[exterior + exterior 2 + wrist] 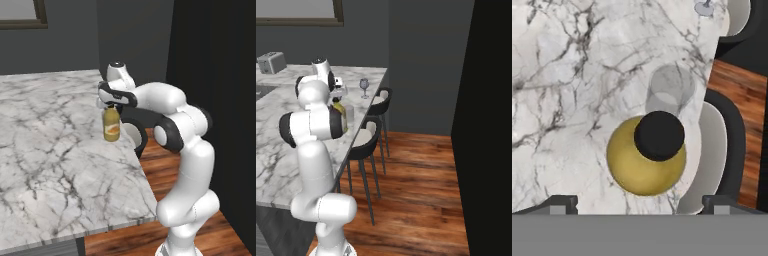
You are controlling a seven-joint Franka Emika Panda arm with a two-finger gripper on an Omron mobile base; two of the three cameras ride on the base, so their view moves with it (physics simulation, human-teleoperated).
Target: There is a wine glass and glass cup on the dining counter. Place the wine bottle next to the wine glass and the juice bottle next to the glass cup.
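Scene: While your white arm reaches out over the marble desk [45, 150], the juice bottle [111, 125] stands upright near the desk's right-hand edge, seen in the left base view.
Claw: In the hand view your claw [639, 202] sits directly above the bottle, and its two dark finger tips [561, 204] are spread far apart, one on each side of the bottle's yellow body and touching neither side.
Juice bottle: From above you see its black cap [659, 135] centred on the round yellow shoulders [627, 165]; in the left base view the orange-and-white label faces the camera.
Glass cup: The clear tumbler [671, 86] stands just beside the bottle, on its far side in the hand view; whether the two touch cannot be told.
Wine glass: You can see the stemmed glass [364, 86] farther along the same edge of the desk in the right base view, well apart from the bottle.
Surroundings: Dark stools with pale seats [367, 136] stand along the desk's edge over a wood floor [421, 190], and a toaster [271, 62] rests at the far left of the desk.
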